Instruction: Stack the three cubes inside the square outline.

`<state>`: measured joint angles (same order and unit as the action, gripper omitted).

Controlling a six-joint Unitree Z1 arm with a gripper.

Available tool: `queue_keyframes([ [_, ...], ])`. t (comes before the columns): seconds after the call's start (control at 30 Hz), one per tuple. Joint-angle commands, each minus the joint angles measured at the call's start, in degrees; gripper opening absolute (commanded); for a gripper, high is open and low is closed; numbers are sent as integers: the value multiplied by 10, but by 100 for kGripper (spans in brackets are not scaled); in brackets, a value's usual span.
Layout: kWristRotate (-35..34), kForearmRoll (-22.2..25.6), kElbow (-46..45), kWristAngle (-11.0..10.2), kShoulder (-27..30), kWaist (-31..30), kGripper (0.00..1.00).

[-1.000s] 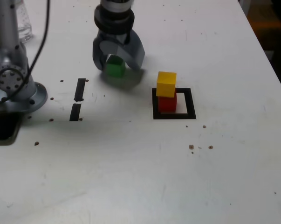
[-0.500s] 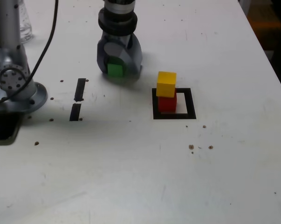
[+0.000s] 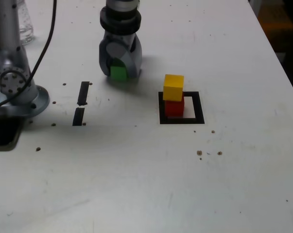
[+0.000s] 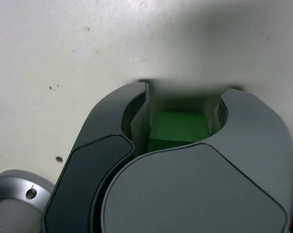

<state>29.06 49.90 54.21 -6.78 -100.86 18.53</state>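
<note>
I see claw (image 3: 119, 72) down on white surface (image 3: 146, 184), jaws narrow, closed around green cube (image 3: 118, 73). In wrist view, green cube (image 4: 179, 128) sits between grey curved jaws. Yellow cube (image 3: 173, 87) sits atop red cube (image 3: 174, 107) inside black tape square outline (image 3: 181, 120), near claw toward exterior view's right. Nothing between them. Two short black tape strips (image 3: 81, 103) lie toward exterior view's left, beside metal arm base (image 3: 12, 85). Cubes matte, sharp-edged. Surface speckled with small dark crumbs (image 3: 199, 153).

White bench (image 3: 136, 184), speckled with small dark crumbs (image 3: 199, 153). On it: square outline (image 3: 181, 108) with red cube (image 3: 174, 107) inside, green cube (image 3: 118, 73), two black tape strips (image 3: 81, 103), arm base (image 3: 17, 94) at the exterior view's left.
</note>
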Motion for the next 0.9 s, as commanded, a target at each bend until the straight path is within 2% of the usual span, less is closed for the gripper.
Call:
queue_keyframes([
  [0.0, 0, 13, 2, 7, 12, 0, 15],
  [0.27, -15, 68, 20, 29, 42, -3, 15],
  [0.57, -73, 195, 122, 24, 72, -62, 15],
  [0.87, -140, 290, 254, 27, 68, -146, 15],
])
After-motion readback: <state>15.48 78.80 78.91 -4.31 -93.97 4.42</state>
